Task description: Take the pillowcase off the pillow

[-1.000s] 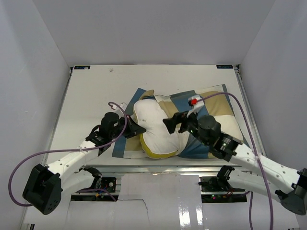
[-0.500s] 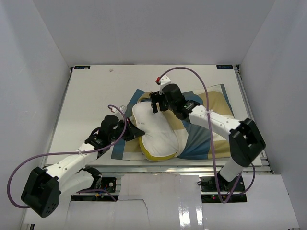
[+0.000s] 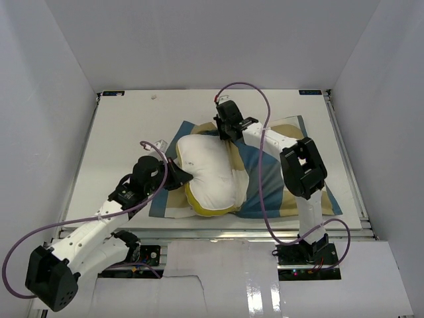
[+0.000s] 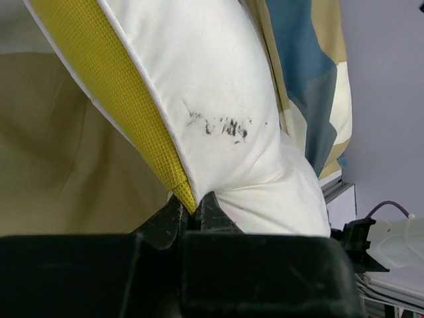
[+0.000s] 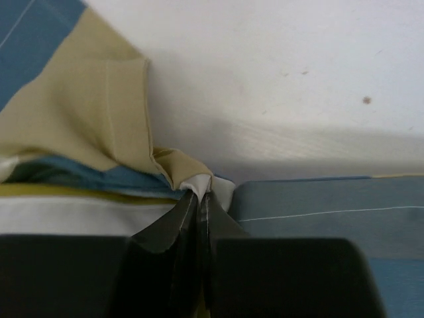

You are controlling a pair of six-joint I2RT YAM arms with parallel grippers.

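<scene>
The white pillow (image 3: 209,173) with its yellow edge lies mid-table, half out of the checked tan, blue and cream pillowcase (image 3: 248,192). At the pillow's left side, my left gripper (image 3: 181,177) is shut on it. In the left wrist view, the left gripper (image 4: 195,204) pinches the yellow-edged corner of the pillow (image 4: 218,79), with the pillowcase (image 4: 311,79) hanging behind. My right gripper (image 3: 226,136) is at the far edge of the pillowcase. In the right wrist view, the right gripper (image 5: 201,193) is shut on a bunched tan and white fold of the pillowcase (image 5: 86,112).
The white table (image 3: 126,132) is boxed in by grey walls at the left, back and right. My right arm's elbow (image 3: 301,165) stands over the right part of the fabric. Purple cables loop above both arms.
My right arm moved down from above the pillow to the pillowcase's far edge and shut on a fold there. The left gripper kept its hold and the pillow shifted slightly left.
</scene>
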